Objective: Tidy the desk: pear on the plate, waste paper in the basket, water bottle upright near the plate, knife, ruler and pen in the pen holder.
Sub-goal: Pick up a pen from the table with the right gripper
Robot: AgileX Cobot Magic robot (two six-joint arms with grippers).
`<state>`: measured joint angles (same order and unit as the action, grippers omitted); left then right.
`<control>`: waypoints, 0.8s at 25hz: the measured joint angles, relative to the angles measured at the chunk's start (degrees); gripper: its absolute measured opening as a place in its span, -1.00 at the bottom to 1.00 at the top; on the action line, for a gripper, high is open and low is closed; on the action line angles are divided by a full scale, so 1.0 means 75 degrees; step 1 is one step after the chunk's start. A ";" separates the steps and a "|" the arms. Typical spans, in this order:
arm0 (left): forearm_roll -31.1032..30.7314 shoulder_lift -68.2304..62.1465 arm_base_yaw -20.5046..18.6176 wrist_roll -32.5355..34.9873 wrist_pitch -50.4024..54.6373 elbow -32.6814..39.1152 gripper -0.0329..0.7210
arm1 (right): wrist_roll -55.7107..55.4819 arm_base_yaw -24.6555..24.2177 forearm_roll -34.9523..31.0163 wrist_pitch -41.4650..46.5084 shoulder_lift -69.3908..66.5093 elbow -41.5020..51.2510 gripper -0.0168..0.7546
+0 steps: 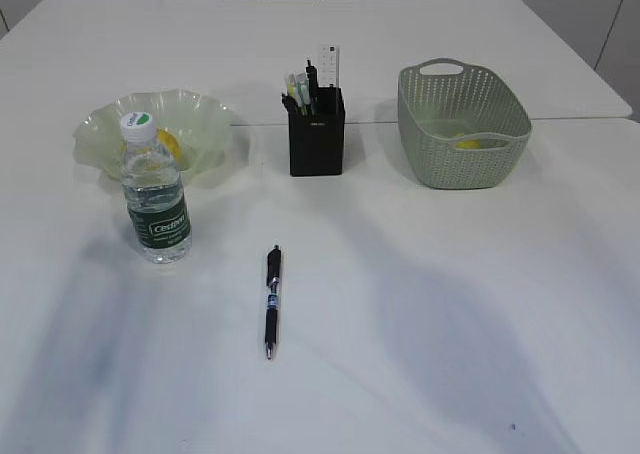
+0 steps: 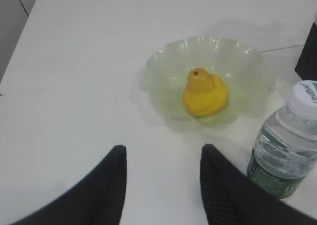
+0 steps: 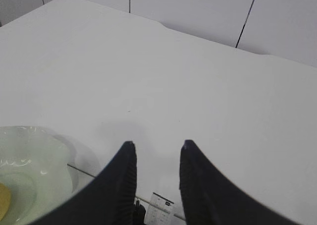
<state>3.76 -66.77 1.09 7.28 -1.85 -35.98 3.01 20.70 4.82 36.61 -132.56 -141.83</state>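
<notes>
on plate (image 2: 252, 71): pear (image 2: 204, 93), all three views | exterior: pen (image 1: 272, 301) on desk (image 1: 450, 304)

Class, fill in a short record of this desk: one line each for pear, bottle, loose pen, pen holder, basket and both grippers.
pear: in the plate
bottle: upright, in front of the plate
pen: lying flat on the desk, not yet stowed
pen holder: ruler and other items standing in it
basket: something yellow inside
left gripper: open, empty
right gripper: open, empty
</notes>
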 joint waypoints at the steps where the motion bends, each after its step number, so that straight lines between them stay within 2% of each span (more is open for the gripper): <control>1: 0.0000 0.0000 0.0000 0.0000 -0.0045 0.0000 -0.01 | 0.0050 0.0000 -0.0012 0.0059 0.0089 0.0000 -0.36; 15: 0.0000 0.0000 0.0000 0.0000 -0.0350 0.0000 -0.01 | 0.0870 0.0000 -0.0360 0.0666 0.1802 0.0003 -0.36; 20: 0.0000 0.0000 0.0000 0.0000 -0.0521 0.0000 -0.01 | 0.1150 0.0000 -0.0374 0.0664 0.2502 0.0773 -0.36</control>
<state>3.76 -66.77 1.09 7.28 -5.75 -35.98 11.64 20.70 2.02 41.59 -113.80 -136.03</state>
